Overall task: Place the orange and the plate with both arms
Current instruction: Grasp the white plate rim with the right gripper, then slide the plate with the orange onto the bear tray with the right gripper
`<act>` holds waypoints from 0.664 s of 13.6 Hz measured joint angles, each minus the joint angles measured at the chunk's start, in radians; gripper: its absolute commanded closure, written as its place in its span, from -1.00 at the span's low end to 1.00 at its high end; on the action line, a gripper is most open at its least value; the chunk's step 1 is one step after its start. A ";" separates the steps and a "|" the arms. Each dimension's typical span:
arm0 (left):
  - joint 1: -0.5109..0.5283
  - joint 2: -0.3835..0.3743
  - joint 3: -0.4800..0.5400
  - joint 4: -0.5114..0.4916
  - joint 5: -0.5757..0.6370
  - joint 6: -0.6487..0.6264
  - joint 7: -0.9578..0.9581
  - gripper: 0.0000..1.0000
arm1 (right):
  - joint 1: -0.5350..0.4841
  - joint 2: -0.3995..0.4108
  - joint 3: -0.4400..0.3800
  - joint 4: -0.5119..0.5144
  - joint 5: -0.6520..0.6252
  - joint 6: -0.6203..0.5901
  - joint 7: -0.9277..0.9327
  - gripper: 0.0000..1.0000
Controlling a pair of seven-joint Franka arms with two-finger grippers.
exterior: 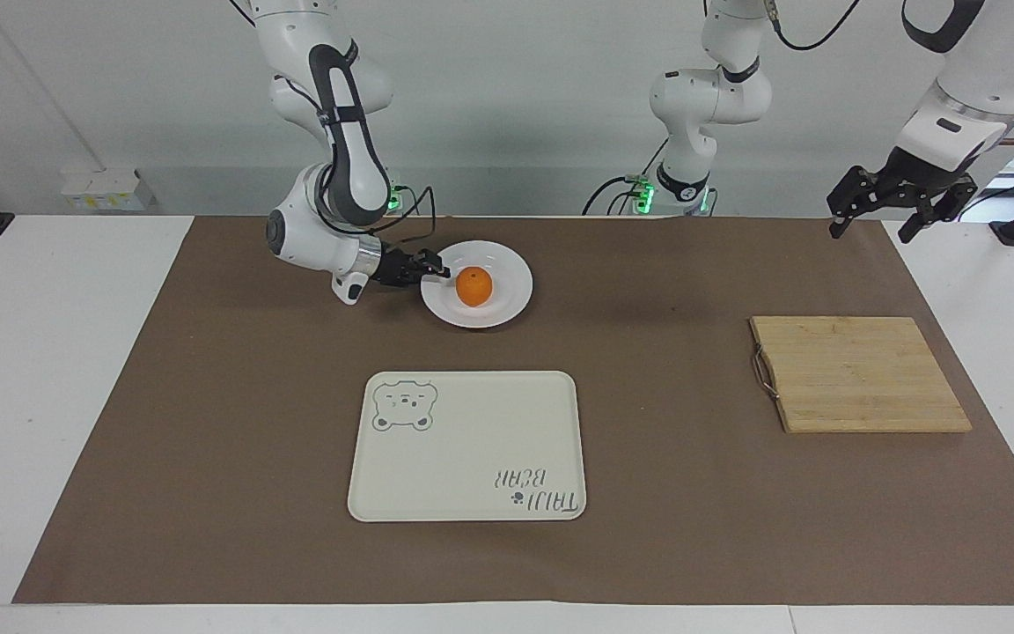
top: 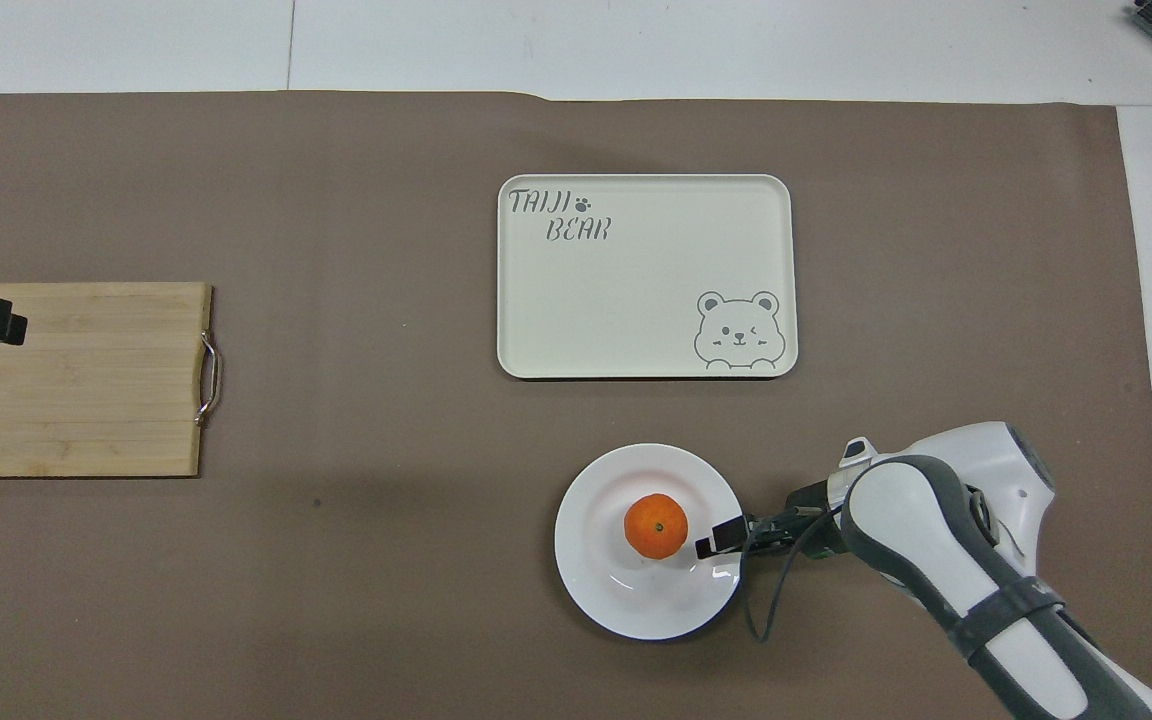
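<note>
Neither item had been placed: the orange (exterior: 473, 287) lay on the plate (exterior: 507, 304) near the desk's robot-side edge, right pincer (exterior: 438, 269) closing on its rim, left pincer (exterior: 877, 216) waiting released, aloft.

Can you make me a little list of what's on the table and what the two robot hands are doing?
plate: round glossy white plate, on the brown mat, nearer to the robots than the tray
orange: small bright-orange fruit, resting in the middle of the plate
tray: rectangular cream tray with a bear print, nothing on it
board: bamboo cutting board with a metal handle, toward the left arm's end of the table
right gripper: at the plate's rim, over its edge beside the orange
left gripper: open, waiting in the air, near the mat's corner
</note>
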 measured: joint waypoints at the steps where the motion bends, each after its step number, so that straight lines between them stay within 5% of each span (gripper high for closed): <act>1: 0.000 0.000 0.000 0.000 0.000 0.000 0.000 -1.00 | 0.000 0.000 0.000 -0.001 0.000 0.000 0.000 1.00; 9: 0.000 0.000 0.000 0.000 0.000 0.000 0.000 -1.00 | -0.024 -0.013 -0.004 0.038 0.019 -0.063 -0.114 1.00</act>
